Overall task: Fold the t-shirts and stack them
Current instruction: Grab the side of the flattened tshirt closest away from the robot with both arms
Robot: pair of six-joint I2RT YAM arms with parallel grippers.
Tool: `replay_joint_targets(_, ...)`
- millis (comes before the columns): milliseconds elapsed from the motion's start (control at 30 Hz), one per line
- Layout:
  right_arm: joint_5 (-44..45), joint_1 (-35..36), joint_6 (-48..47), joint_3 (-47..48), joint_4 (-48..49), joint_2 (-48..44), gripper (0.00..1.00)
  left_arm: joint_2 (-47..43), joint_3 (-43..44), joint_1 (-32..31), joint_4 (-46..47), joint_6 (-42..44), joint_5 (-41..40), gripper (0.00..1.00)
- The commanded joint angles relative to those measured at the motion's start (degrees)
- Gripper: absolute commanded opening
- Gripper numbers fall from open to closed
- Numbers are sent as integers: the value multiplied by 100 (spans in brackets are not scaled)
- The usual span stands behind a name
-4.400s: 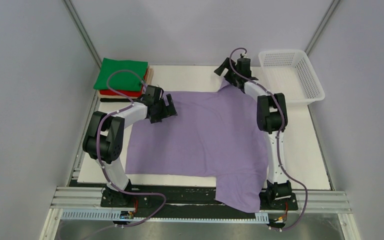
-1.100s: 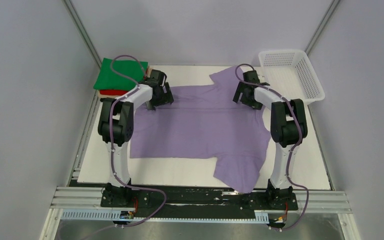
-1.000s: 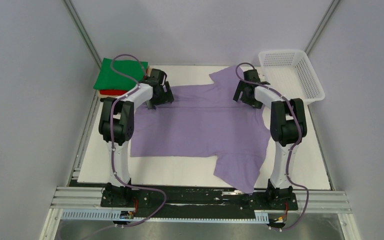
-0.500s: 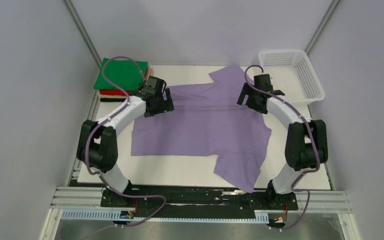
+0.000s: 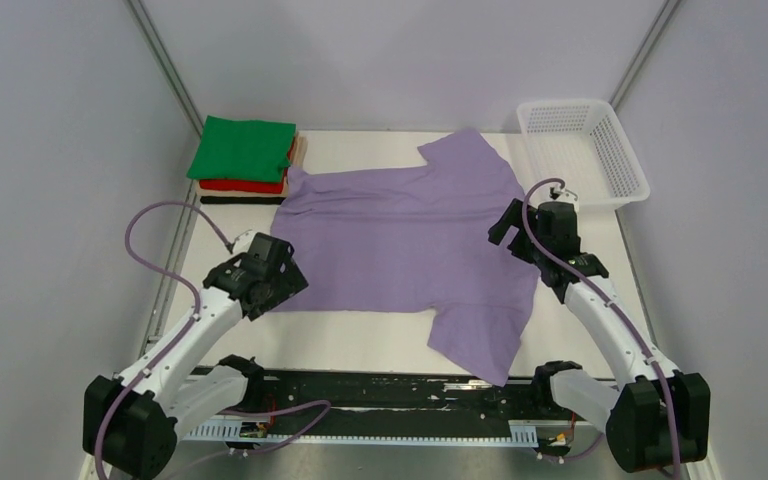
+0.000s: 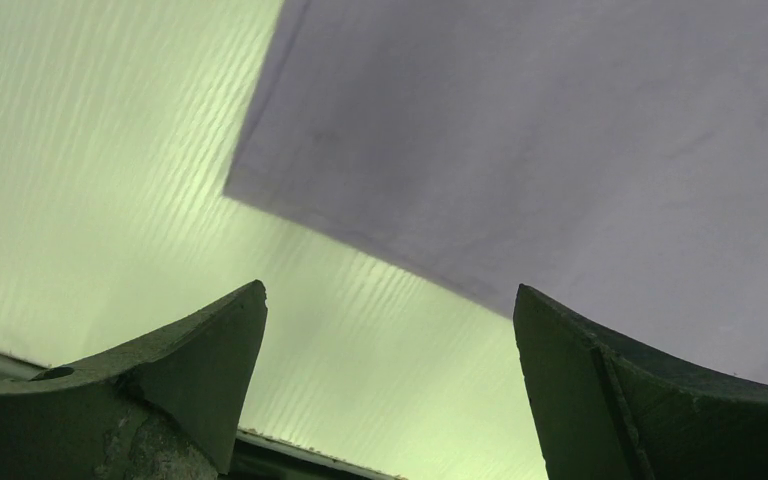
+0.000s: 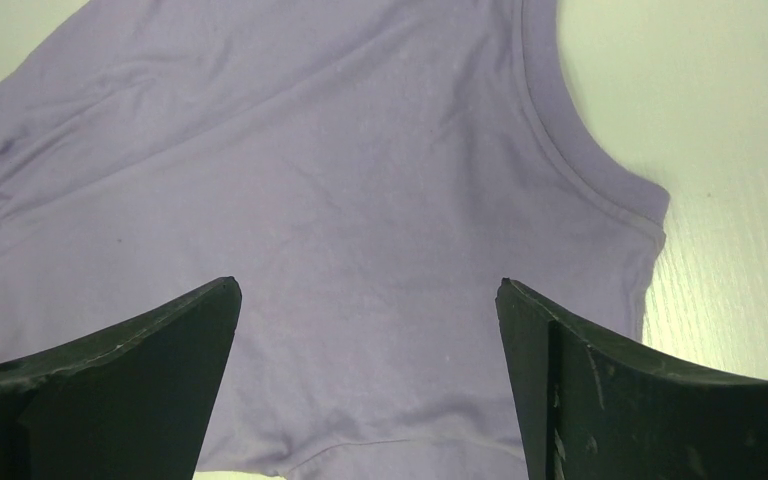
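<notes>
1. The left fingers (image 5: 282,285) stand wide apart with nothing between them, raised over the near-left corner of the lavender t-shirt (image 5: 410,240). In the left wrist view the hem corner and bare white worktop (image 5: 360,345) lie below them.
2. The right fingers (image 5: 507,222) are also spread wide and empty. They hover over the shirt's right side, and its curved neckline (image 7: 580,170) shows past them in the right wrist view.
3. The lavender t-shirt lies spread flat across the middle of the worktop, with the hem to the left and the collar to the right. One sleeve points to the far edge. The other sleeve (image 5: 480,340) reaches the near edge and droops over it.
4. At the far-left corner sits a stack of folded shirts, just beside the lavender shirt's far-left corner. The green shirt (image 5: 243,148) is on top, the red shirt (image 5: 240,185) is under it, and a sliver of the tan shirt (image 5: 300,150) shows at the side.
5. A white mesh basket (image 5: 585,150) stands at the far-right corner.
</notes>
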Motion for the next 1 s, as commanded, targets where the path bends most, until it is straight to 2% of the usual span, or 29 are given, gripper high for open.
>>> replay_joint_targets(0, -24, -4, 130, -73, 370, -203, 100, -361, -414, 97, -174, -1049, -434, 100)
replay_joint_targets(200, -152, -4, 89, -65, 368, -55, 100, 216, -711, 530, 334, -1218, -51, 98)
replay_joint_targets(367, -86, -8, 77, -89, 365, -69, 100, 814, -802, 684, 992, -1318, 98, 84)
replay_joint_targets(500, 34, -12, 68, -98, 362, -61, 100, 1158, -821, 708, 1183, -1463, 41, 72)
replay_joint_targets(733, 88, -11, 59, -82, 359, 34, 100, 1272, -899, 771, 1151, -1678, -372, 65)
replay_joint_targets(967, 138, -10, 60, -82, 335, 40, 100, 1534, -962, 1109, 1457, -1707, -525, 58)
